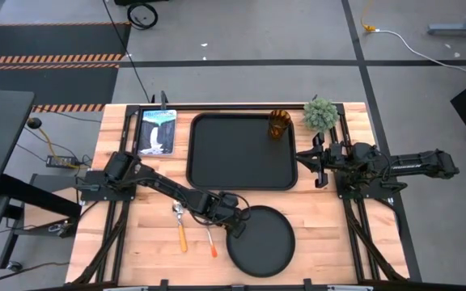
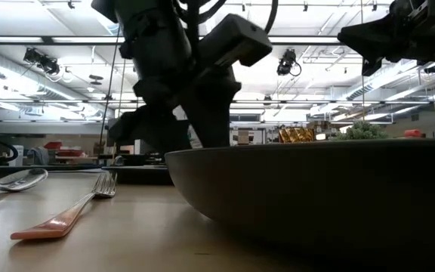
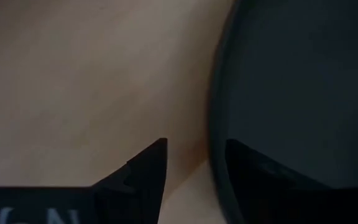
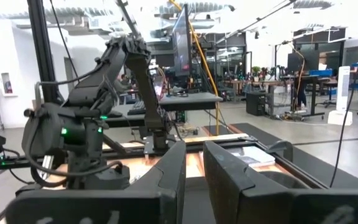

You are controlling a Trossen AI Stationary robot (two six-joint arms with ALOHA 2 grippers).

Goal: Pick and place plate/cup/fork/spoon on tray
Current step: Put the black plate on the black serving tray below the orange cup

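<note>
The round black plate [image 1: 264,242] lies on the wooden table near its front edge and fills the lower right of the low view [image 2: 316,189]. My left gripper [image 1: 237,228] is open and points down at the plate's left rim [image 3: 219,118], with one finger over the wood and one over the plate's inside. The spoon [image 1: 180,223] and the fork [image 1: 211,240] lie flat on the table left of the plate. The amber cup [image 1: 279,124] stands upright in the far right corner of the black tray [image 1: 217,153]. My right gripper [image 1: 304,162] is slightly open and hovers right of the tray.
A small green plant [image 1: 320,113] stands beyond the tray's far right corner, next to the cup. A flat picture card [image 1: 157,131] lies left of the tray. Bare wood lies between the tray and the plate.
</note>
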